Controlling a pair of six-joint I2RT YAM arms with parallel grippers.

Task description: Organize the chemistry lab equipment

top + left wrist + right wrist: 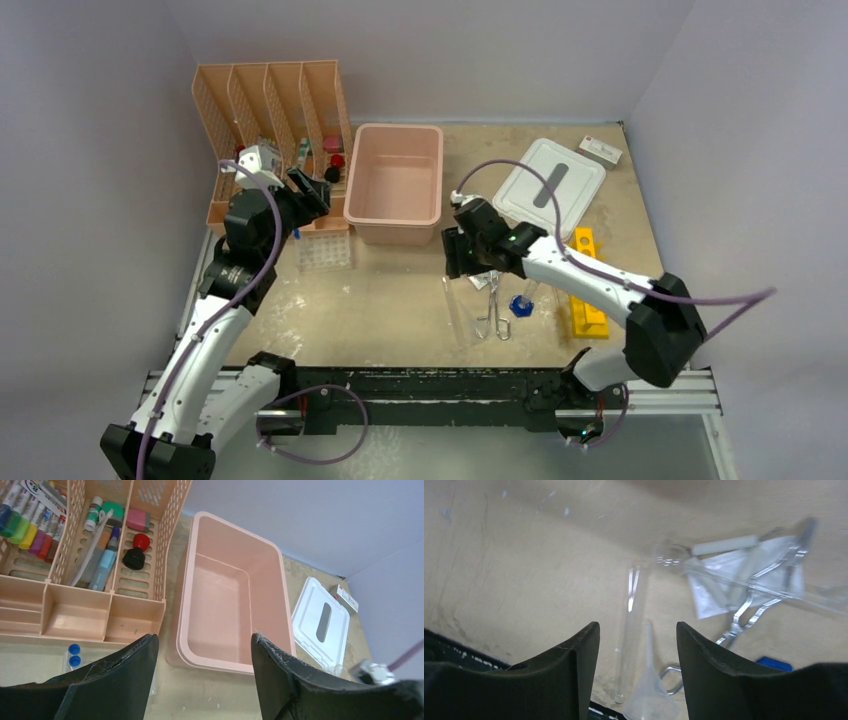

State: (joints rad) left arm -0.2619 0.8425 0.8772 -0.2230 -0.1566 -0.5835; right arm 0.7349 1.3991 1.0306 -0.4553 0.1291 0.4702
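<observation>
My left gripper (314, 190) is open and empty, raised between the peach organizer and the pink bin; in the left wrist view (202, 652) its jaws frame the bin's near rim. The clear tube tray (325, 250) lies below it, with two blue-capped tubes (74, 652) at its edge. My right gripper (453, 262) is open over loose items. In the right wrist view (638, 630) a clear test tube (629, 630) and a clear funnel (651, 692) lie between its jaws, untouched. The metal forceps (493, 306), small clear bag (729, 585), blue-capped tube (523, 300) and yellow holed rack (587, 285) lie to the right.
The pink bin (395, 185) stands at the back centre, and looks bare inside in the left wrist view (225, 595). Its white lid (550, 185) lies to its right. The peach organizer (270, 120) holds markers and bottles at the back left. A small box (601, 150) sits at the back right.
</observation>
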